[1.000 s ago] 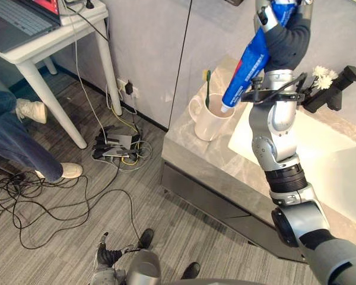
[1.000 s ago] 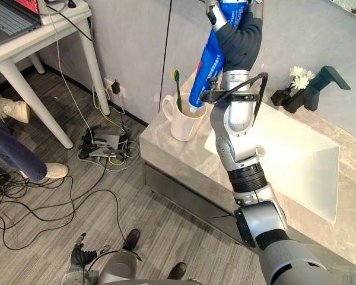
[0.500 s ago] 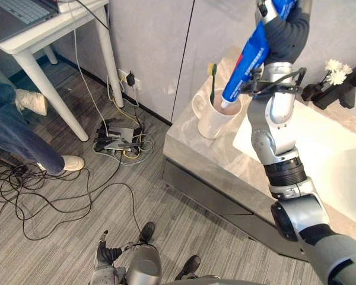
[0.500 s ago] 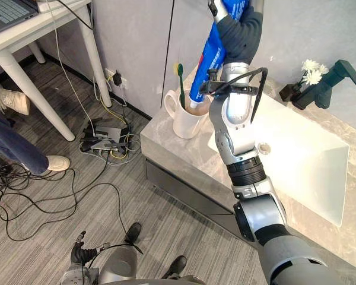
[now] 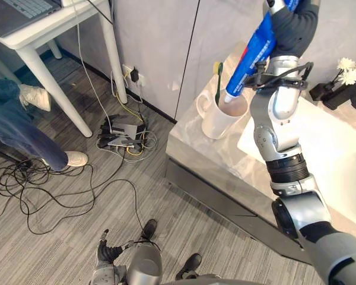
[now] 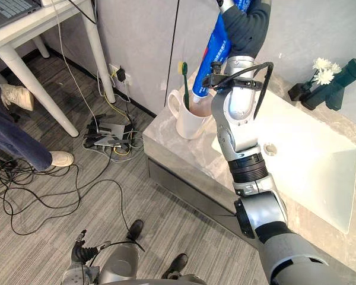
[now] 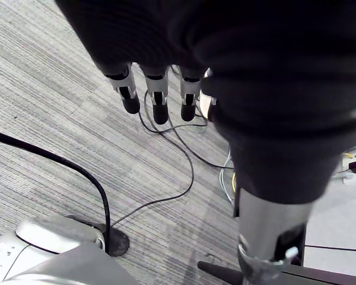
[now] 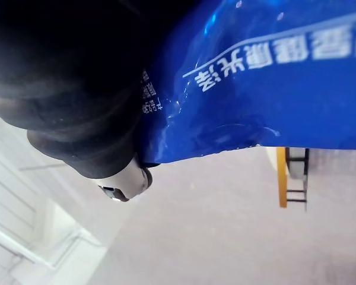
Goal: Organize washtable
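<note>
A blue toothpaste tube (image 5: 255,54) is gripped by the curled fingers of the right hand (image 6: 247,25) and is slanted towards 1 o'clock, its white cap lowered to the mouth of a white mug (image 5: 221,123). A green toothbrush (image 5: 218,77) is stood at the mug's 9 o'clock side. The mug is set on the washtable (image 5: 197,149), with the sink (image 5: 335,163) at its 3 o'clock. The left hand (image 7: 159,98) is hung over the floor, fingers straight.

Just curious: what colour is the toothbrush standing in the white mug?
Slim plastic toothbrush: dark green handle, yellowish head; right eye view.
</note>
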